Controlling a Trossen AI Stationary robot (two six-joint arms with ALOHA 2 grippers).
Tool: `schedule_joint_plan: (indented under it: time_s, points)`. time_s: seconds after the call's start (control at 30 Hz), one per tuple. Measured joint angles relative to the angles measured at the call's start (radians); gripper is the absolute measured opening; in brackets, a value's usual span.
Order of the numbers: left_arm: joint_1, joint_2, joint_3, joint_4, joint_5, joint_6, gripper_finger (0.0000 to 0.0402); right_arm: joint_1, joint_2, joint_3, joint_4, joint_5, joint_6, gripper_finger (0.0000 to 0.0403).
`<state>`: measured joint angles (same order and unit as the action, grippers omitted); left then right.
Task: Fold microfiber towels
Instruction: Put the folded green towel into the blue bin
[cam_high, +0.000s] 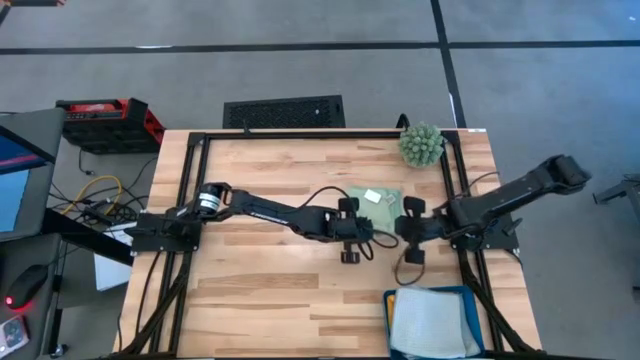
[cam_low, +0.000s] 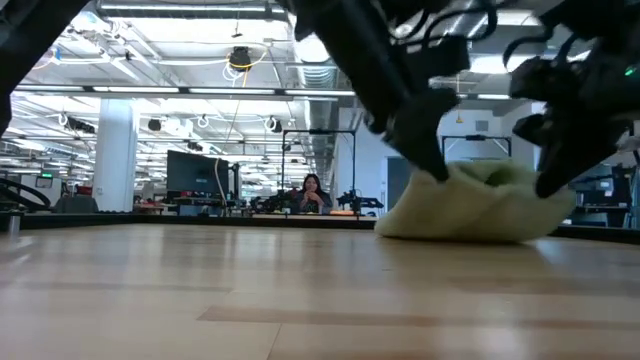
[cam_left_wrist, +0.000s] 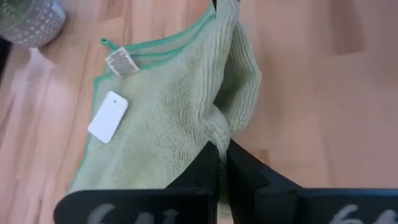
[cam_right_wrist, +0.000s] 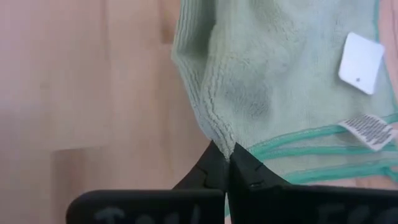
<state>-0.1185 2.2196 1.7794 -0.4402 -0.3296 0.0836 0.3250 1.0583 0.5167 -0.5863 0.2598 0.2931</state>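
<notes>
Light green towel (cam_high: 375, 198) is pinched at opposite edges by left gripper (cam_left_wrist: 222, 152) and right gripper (cam_right_wrist: 227, 155), jaws clenched.

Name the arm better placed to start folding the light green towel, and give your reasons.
Neither has the edge: the left gripper and the right gripper are each shut on an edge of the light green towel, one on each side, so both should probably lift together.

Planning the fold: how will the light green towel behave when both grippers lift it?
The light green towel is probably floppy: it bunches where the left gripper and right gripper pinch it. It will likely sag between them, and seems light, since small pinches raise its edges.
</notes>
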Motion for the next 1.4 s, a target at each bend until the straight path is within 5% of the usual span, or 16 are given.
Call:
schedule_joint_plan:
  time_s: [0.53, 0.97, 1.4]
  points:
    - [-0.134, 0.0, 0.179, -0.05, 0.044, -0.106, 0.0, 0.412, -0.137, 0.173, -0.297, 0.012, 0.299, 0.0011]
    - [-0.233, 0.011, 0.179, 0.153, 0.081, -0.121, 0.0, 0.785, -0.106, 0.22, -0.215, 0.054, 0.556, 0.0012]
    - [-0.248, 0.012, 0.173, 0.266, 0.231, -0.114, 0.0, 0.92, -0.012, 0.22, -0.033, 0.075, 0.603, 0.0012]
